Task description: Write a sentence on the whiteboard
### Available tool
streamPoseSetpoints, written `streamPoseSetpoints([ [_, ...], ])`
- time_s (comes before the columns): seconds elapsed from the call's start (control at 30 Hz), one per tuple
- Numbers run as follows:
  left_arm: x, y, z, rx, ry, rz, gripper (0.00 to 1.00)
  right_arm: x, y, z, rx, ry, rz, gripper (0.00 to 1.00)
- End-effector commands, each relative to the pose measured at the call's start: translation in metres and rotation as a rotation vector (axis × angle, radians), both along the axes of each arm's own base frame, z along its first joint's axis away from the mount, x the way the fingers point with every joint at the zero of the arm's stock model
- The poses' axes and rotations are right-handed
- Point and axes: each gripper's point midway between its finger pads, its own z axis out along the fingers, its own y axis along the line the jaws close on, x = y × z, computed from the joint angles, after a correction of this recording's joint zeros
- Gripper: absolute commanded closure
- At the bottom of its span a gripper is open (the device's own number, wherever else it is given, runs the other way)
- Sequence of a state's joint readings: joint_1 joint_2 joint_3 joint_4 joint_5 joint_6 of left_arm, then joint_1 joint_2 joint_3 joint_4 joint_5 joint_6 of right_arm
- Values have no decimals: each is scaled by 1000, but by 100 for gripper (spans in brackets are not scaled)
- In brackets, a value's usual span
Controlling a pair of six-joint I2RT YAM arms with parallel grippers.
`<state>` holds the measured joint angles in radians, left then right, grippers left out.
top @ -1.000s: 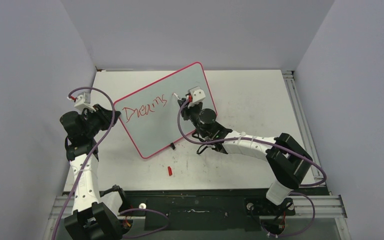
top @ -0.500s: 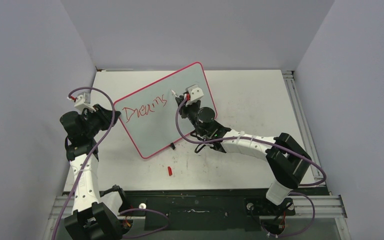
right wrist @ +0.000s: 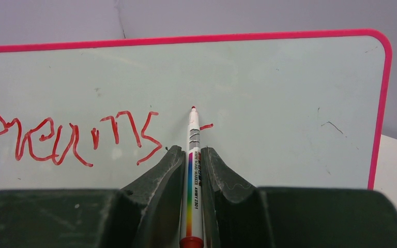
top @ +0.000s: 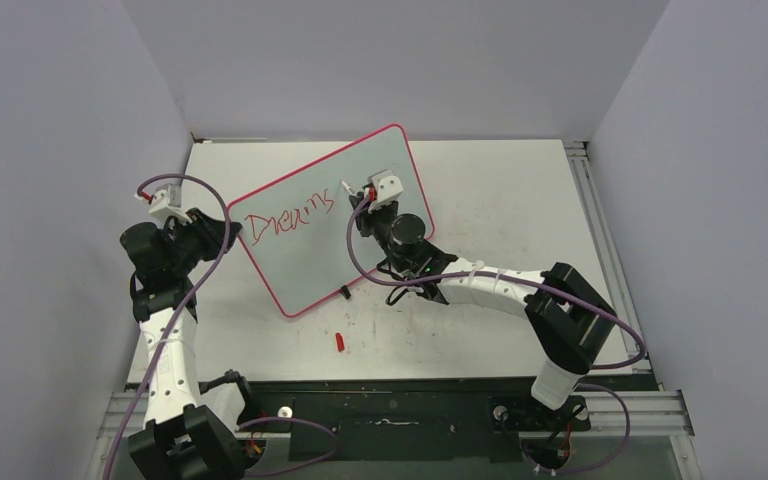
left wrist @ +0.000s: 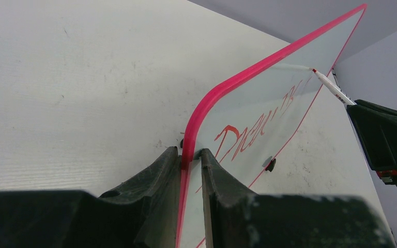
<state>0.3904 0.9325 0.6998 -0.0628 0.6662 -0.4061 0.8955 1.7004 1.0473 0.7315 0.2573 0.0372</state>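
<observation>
1. Right gripper (right wrist: 191, 153) is clamped on a white marker (right wrist: 193, 129), whose red tip sits at the face of the whiteboard (right wrist: 289, 103), just right of the red word "Dreams" (right wrist: 72, 138).
2. Left gripper (left wrist: 190, 155) pinches the board's pink rim beside a rounded corner.
3. Left arm rises from the lower-left base and bends toward the board. Right arm stretches from the lower-right base leftward over the table (top: 500, 200).
4. Seen from the top view, the whiteboard stands tilted at centre-left, with a black clip foot (top: 344, 293) on its lower edge.
5. A small red piece (top: 340, 342) lies on the table below the board, apart from both arms.
</observation>
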Motion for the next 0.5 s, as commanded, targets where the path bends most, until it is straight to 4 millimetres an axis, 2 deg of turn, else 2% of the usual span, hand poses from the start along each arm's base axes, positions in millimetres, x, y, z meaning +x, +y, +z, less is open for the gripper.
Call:
streamPoseSetpoints([
  [0.0,-4,-16,4,-13,3,-70,81,6,-3,18,45,-28,-21,95],
  [0.47,-4,-16,4,-12,1,-73,81,-3,-17,-7,39,29,-42,95],
])
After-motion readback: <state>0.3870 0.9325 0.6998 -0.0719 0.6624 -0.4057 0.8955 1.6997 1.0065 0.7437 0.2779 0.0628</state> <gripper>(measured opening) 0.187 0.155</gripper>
